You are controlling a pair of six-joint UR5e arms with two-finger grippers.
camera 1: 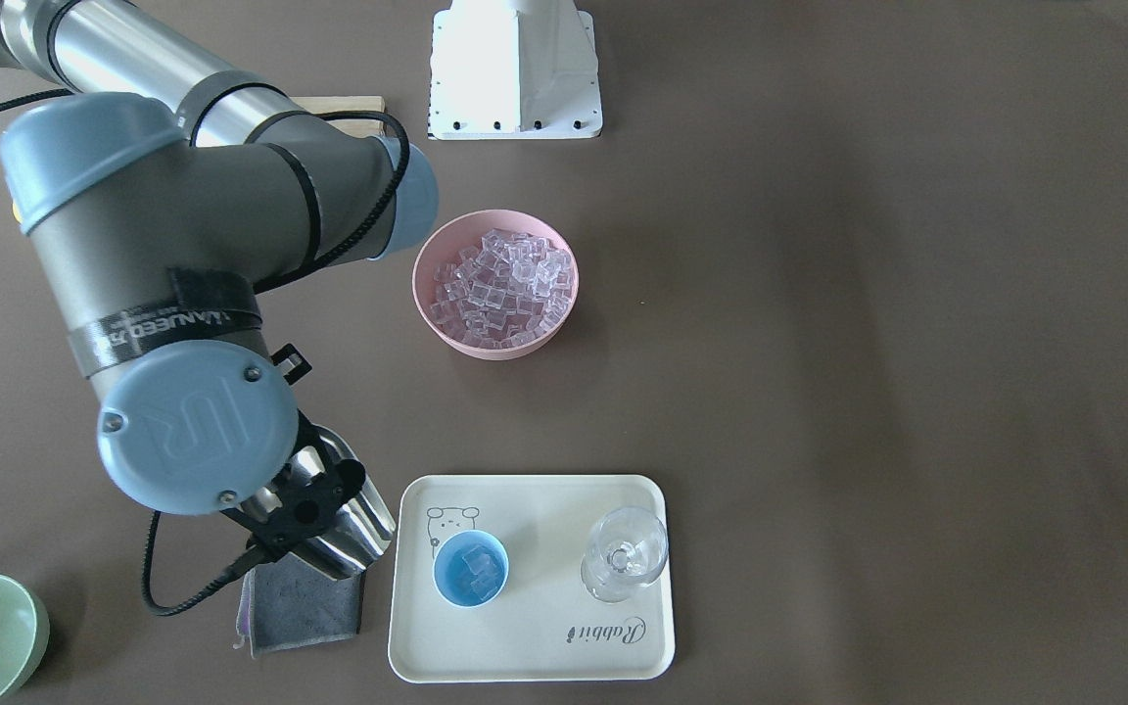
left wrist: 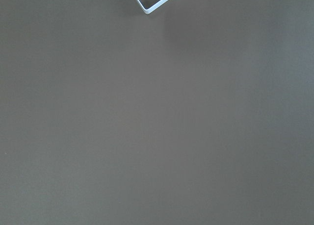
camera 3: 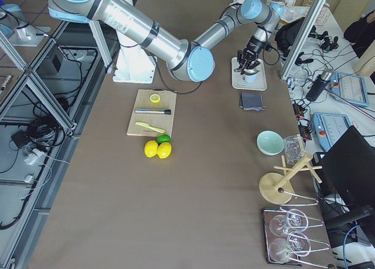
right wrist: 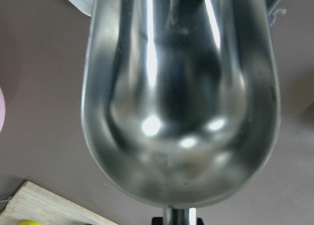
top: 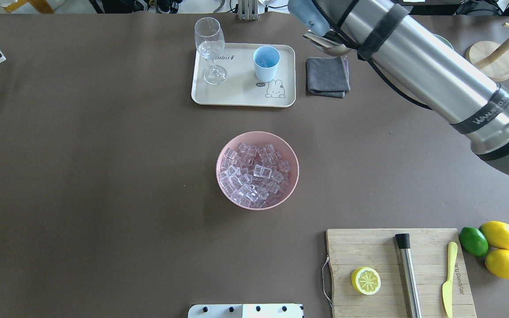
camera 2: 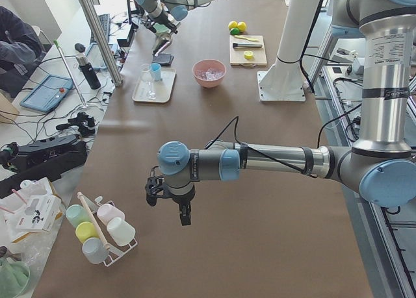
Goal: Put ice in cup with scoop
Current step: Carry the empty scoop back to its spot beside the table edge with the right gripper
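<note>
Right gripper [camera 1: 305, 509] here: I'm pinching the short handle of the metal scoop [camera 1: 353, 534], jaws clamped tight on it. The trough is looking empty in my wrist cam, just shiny steel and reflections. I'm holding it over the folded grey cloth [camera 1: 305, 607], just beside the cream rabbit tray [camera 1: 544, 627]. Can't tell if it's touching the cloth.

The light-blue cup [camera 1: 471, 569] is standing upright on that tray with a few clear cubes sitting in it, and a wine glass [camera 1: 625, 553] is standing next to it, apart. Most of the ice cubes [camera 1: 503, 284] are piling up in the pink bowl [camera 1: 422, 284] mid-table, well apart from the tray.

My left gripper [camera 2: 168, 197] is hanging over bare brown table far off at the other end. Honestly can't tell if those jaws are spread or closed.
</note>
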